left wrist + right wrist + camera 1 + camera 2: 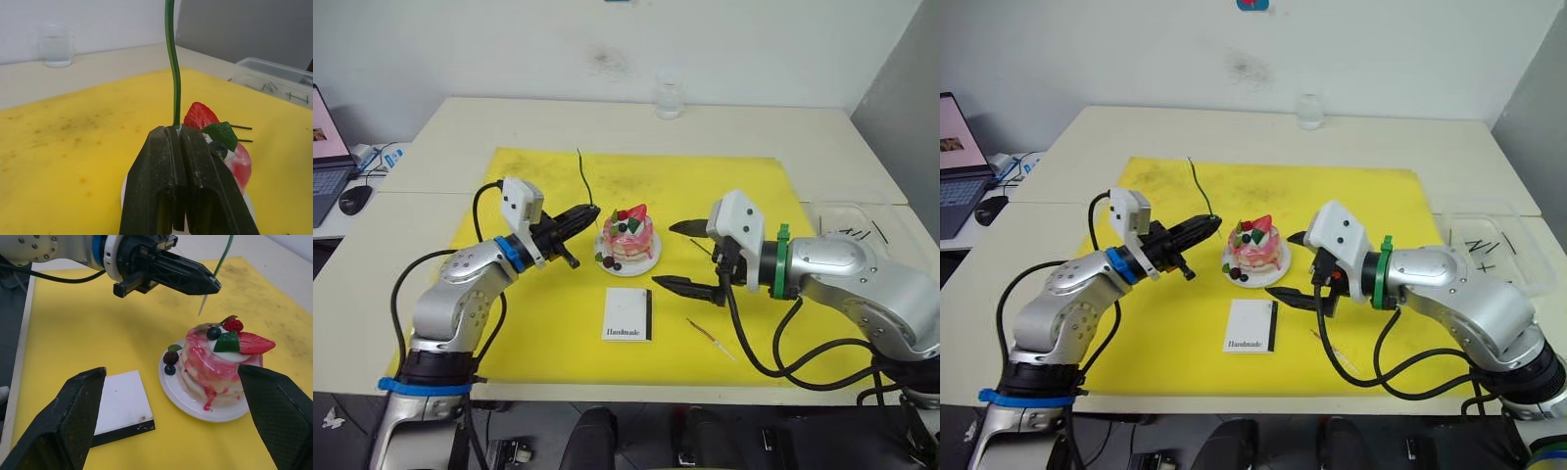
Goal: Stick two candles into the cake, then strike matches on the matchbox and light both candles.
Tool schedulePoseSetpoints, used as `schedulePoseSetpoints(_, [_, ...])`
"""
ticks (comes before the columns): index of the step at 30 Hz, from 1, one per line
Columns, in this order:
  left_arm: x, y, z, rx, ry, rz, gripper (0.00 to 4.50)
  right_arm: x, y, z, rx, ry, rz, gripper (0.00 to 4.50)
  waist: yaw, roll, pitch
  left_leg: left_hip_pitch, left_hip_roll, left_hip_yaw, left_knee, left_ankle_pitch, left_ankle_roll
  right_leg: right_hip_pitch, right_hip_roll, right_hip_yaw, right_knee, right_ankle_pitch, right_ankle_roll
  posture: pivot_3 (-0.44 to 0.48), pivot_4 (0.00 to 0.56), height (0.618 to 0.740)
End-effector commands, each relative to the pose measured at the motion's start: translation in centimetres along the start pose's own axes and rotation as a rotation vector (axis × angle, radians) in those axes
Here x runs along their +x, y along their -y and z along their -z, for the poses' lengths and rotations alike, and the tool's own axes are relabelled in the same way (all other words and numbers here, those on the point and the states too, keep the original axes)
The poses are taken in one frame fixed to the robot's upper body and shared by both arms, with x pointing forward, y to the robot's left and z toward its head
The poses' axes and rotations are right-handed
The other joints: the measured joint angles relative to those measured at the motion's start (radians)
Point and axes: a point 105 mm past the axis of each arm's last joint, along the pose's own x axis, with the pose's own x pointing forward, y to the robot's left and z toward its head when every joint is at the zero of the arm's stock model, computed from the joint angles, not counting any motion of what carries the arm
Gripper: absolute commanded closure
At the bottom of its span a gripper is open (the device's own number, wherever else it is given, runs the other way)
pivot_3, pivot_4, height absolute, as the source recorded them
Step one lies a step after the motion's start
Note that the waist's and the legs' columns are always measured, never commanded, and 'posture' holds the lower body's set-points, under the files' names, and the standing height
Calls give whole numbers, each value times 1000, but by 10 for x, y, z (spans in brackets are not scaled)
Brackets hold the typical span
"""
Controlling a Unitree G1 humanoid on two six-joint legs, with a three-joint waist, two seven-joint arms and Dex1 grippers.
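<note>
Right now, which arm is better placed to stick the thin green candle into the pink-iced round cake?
The left. Its hand is shut on the thin green candle, whose pale tip hangs just above the pink-iced round cake. The right hand is open, empty, beside the cake.

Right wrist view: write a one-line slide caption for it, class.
Left gripper holds the green candle just above the pink-iced cake, with the matchbox nearby on the yellow mat.

One pink-iced round cake (628, 238), one white flat matchbox (627, 314), one thin green candle (584, 176), one thin red candle (710, 337), one clear glass (669, 95).
</note>
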Motion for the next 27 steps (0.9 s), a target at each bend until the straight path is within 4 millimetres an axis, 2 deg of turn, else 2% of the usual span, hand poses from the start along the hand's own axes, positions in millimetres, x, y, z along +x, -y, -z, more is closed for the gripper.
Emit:
schedulePoseSetpoints(1, [7,2,-10,12,38,36,4500,-3,-4,-8,-37,22,-1,33,-1,0,0,0,0,0,0,0,0,0,0,0,0,0,0,0,150,740])
schedulePoseSetpoints(10, [10,-3,-5,34,24,38,4500,-5,-3,-9,-32,13,11,33,-3,0,0,0,0,0,0,0,0,0,0,0,1,0,0,0,150,740])
schedulePoseSetpoints(27, [3,-12,-11,-6,38,-2,4500,-5,-4,-7,-25,3,5,33,-4,0,0,0,0,-1,2,0,0,0,0,0,3,0,0,0,150,740])
